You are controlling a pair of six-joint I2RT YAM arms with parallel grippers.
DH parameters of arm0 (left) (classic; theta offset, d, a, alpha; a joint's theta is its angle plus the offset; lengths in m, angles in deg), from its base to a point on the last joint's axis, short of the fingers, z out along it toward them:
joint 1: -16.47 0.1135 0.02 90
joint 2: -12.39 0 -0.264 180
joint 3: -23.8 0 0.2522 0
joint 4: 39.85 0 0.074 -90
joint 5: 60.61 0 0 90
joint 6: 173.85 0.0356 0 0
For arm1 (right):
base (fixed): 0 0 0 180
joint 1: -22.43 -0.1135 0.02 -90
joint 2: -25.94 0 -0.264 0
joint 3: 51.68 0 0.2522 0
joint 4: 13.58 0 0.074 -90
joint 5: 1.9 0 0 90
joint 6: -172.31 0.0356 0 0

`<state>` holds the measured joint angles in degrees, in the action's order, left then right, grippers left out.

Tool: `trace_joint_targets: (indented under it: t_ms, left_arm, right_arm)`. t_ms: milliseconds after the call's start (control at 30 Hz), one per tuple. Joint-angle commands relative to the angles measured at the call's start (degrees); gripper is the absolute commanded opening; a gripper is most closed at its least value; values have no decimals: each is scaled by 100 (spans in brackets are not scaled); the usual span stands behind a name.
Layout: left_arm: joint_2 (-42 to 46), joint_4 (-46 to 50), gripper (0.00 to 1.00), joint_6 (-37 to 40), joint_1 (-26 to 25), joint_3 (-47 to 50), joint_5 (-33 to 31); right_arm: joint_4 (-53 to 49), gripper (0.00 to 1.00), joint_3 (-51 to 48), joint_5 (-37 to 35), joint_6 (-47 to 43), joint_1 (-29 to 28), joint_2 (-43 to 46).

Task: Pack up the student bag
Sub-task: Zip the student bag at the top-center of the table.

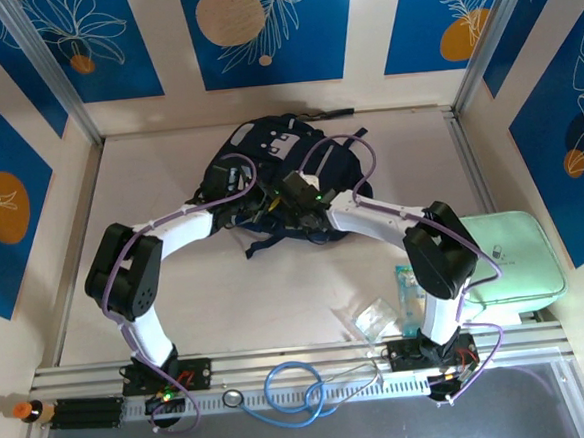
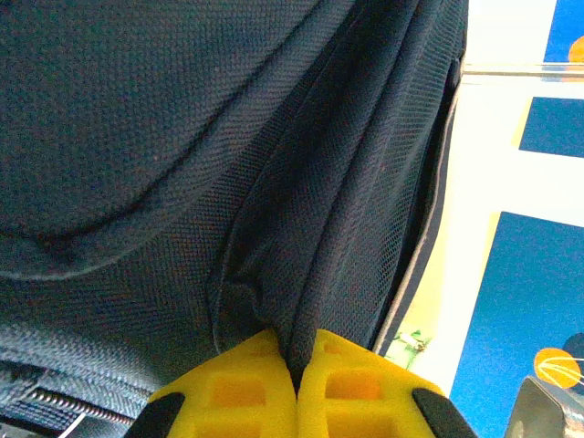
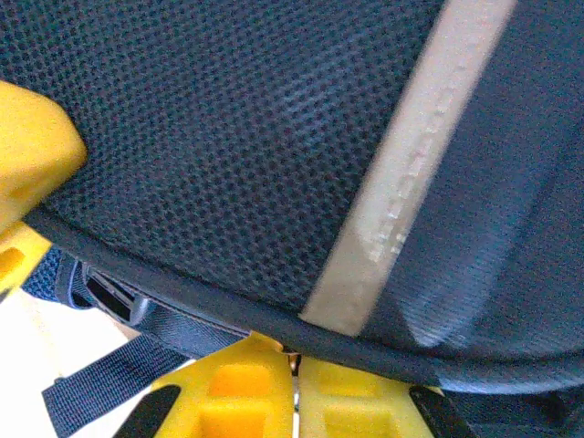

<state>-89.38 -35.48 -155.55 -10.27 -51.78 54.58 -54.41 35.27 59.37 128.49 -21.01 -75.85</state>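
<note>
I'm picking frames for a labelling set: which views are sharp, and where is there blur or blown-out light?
Top external: even light, sharp throughout, though the student bag reads as a dark mass. Left wrist: mesh weave crisp, the pale wall at right blown out. Right wrist: the bag's pale stripe looks smeared, the mesh softer.
</note>
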Motion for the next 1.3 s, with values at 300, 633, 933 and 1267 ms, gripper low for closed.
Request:
trace_joint_targets:
  t_ms: [300, 633, 933, 1267]
  left_arm:
    - [158, -35, 0, 428, 221, -212, 71]
    - [88, 58, 0, 633, 257, -162, 330]
    - [97, 164, 0, 748, 262, -163, 382]
    - [154, 352, 0, 899, 442, -108, 286]
  right_arm:
    - [393, 0, -1459, 289, -761, 587, 1140]
    - [1314, 7, -1500, 2783, -2558, 1734, 994]
    - [1336, 16, -1317, 2246, -2836, 1655, 628]
    - [1148, 0, -1188, 740, -2471, 1782, 644]
